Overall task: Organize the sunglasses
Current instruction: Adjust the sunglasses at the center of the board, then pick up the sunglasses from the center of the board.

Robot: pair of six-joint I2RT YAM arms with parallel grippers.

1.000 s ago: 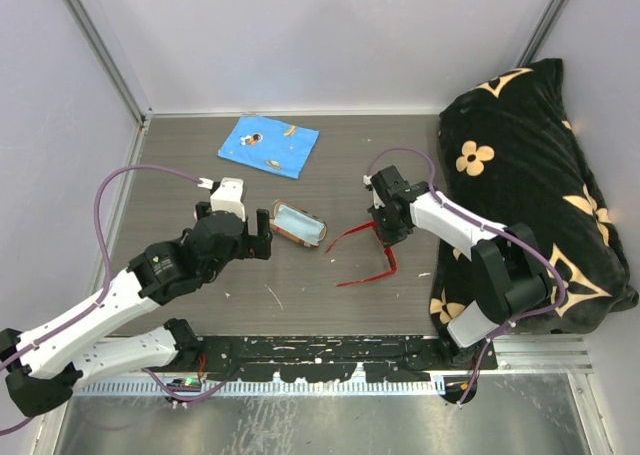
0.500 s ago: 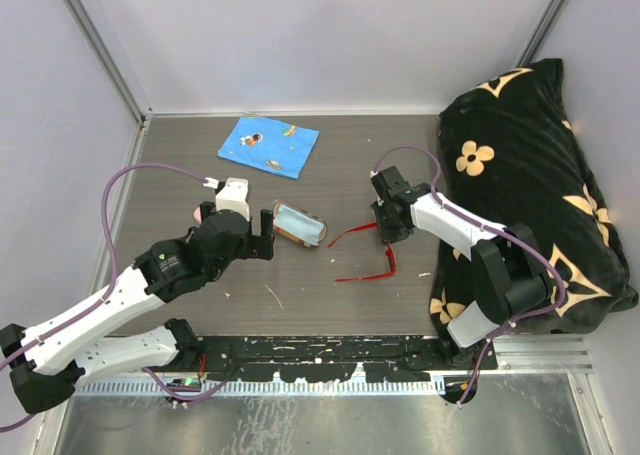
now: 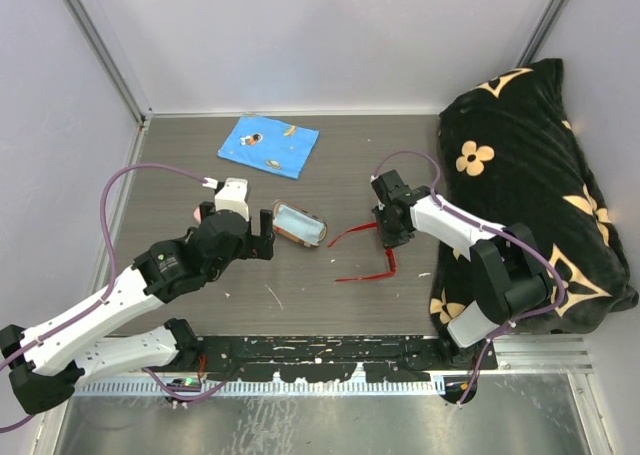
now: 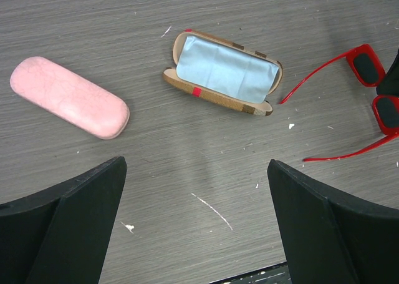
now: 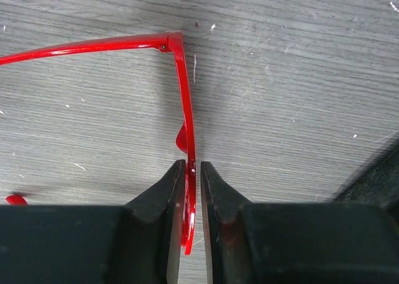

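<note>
The red sunglasses (image 3: 386, 262) stand on the table right of centre with both arms spread toward the left. My right gripper (image 3: 392, 237) is down over their front. In the right wrist view the red frame (image 5: 184, 97) runs between the narrowly parted fingertips of this gripper (image 5: 193, 166); it touches the left finger and a thin gap shows on the right side. My left gripper (image 3: 262, 235) hovers wide open left of centre. In its wrist view nothing but bare table lies between that gripper's (image 4: 196, 165) fingers, and the sunglasses (image 4: 368, 68) show at the right edge.
An open brown glasses case (image 3: 298, 225) with a light blue lining (image 4: 221, 72) lies between the two grippers. A pink oval case (image 4: 68, 97) lies left of it. A blue cloth (image 3: 268, 145) is at the back. A black flowered cushion (image 3: 530, 175) fills the right side.
The right gripper's jaws have eased apart slightly around the red frame, and the sunglasses have settled a little. The left arm barely moved, staying open.
</note>
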